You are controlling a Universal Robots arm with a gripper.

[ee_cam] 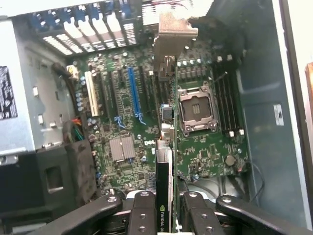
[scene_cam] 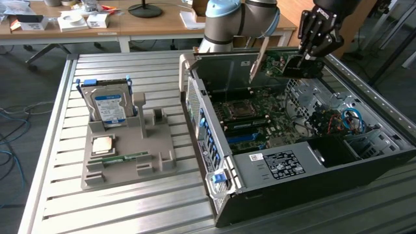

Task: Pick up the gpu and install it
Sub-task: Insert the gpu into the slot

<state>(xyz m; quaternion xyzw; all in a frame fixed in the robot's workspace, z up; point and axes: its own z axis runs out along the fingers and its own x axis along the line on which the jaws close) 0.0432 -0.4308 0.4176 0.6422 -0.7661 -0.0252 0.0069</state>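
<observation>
Exterior view: the claw [scene_cam: 302,66] is clamped on the gpu [scene_cam: 273,62], holding it in the air above the far end of the open computer case [scene_cam: 364,168]; the card's silver bracket [scene_cam: 258,58] points towards the exterior view's left; in the wrist view the card stands edge-on between the claw's fingers, above the case's motherboard [ee_cam: 122,112].

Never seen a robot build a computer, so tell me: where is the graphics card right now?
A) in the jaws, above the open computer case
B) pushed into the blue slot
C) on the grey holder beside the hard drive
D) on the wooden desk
A: the jaws are shut on the gpu, holding it in the air over the open computer case, and the blue slot is empty.
</observation>
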